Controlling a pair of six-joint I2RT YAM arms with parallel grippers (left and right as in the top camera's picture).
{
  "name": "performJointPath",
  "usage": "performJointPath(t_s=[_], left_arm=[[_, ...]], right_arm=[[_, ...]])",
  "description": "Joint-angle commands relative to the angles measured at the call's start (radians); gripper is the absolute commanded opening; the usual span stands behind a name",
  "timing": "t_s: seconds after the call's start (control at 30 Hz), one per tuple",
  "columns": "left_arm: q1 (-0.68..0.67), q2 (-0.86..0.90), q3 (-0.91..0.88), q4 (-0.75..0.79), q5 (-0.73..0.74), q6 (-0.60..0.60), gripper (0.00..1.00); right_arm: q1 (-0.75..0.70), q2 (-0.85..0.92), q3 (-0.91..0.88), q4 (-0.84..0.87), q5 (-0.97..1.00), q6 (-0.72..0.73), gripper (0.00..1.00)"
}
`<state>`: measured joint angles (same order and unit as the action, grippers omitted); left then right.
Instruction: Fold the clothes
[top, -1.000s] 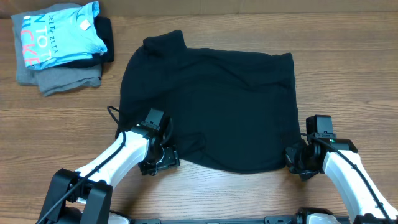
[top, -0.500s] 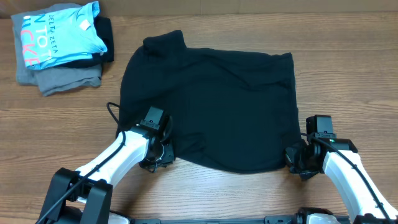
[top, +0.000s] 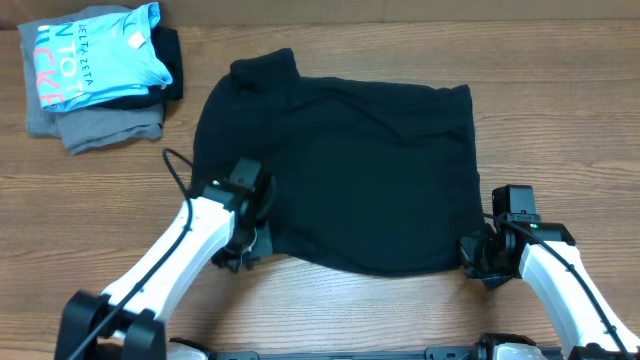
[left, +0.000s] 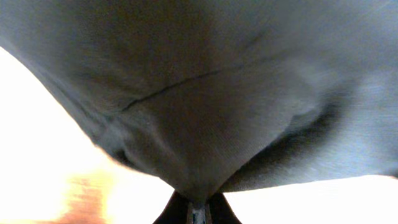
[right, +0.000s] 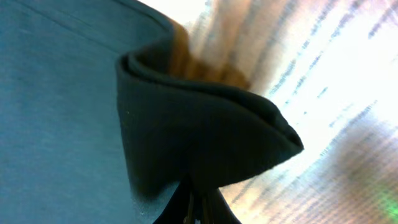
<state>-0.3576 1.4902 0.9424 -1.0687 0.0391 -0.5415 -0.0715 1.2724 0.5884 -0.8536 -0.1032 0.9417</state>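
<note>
The clothes, a black T-shirt, lie spread across the middle of the wooden table in the overhead view. At its near left corner my left gripper is shut on the fabric; in the left wrist view the cloth hangs bunched from the pinched jaws. My right gripper is shut on the near right corner, and the right wrist view shows a folded flap of the shirt rising from the closed jaws.
A stack of folded garments lies at the far left: a light-blue shirt with white lettering on top of a grey one and a dark one. A black cable loops beside the left arm.
My left gripper has shut on the shirt's near left corner and lifted slightly, pulling that edge up and inward. The right arm has not moved.
</note>
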Motion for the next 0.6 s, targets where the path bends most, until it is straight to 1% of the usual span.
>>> performJointPath(t_s=[0.0,0.1,0.3,0.37,0.47,0.57], left_arm=[[0.007,-0.033,0.093,0.043,-0.057,0.037,0.04],[0.007,-0.032,0.098,0.138,-0.058,0.058,0.04],[0.013,0.019,0.098,0.329,-0.068,0.116,0.04],[0.013,0.051,0.098,0.389,-0.12,0.116,0.04],[0.016,0.105,0.098,0.468,-0.244,0.116,0.04],[0.043,0.158,0.098,0.513,-0.284,0.117,0.08]], right_arm=[[-0.003,-0.014,0.046,0.036,-0.006,-0.002,0.04],[-0.003,-0.014,0.047,0.082,-0.045,0.006,0.04],[-0.003,-0.014,0.047,0.153,-0.047,0.033,0.04],[-0.003,-0.013,0.047,0.181,-0.044,0.047,0.04],[-0.003,-0.013,0.047,0.219,-0.003,0.089,0.04],[-0.003,-0.005,0.047,0.262,0.037,0.089,0.04]])
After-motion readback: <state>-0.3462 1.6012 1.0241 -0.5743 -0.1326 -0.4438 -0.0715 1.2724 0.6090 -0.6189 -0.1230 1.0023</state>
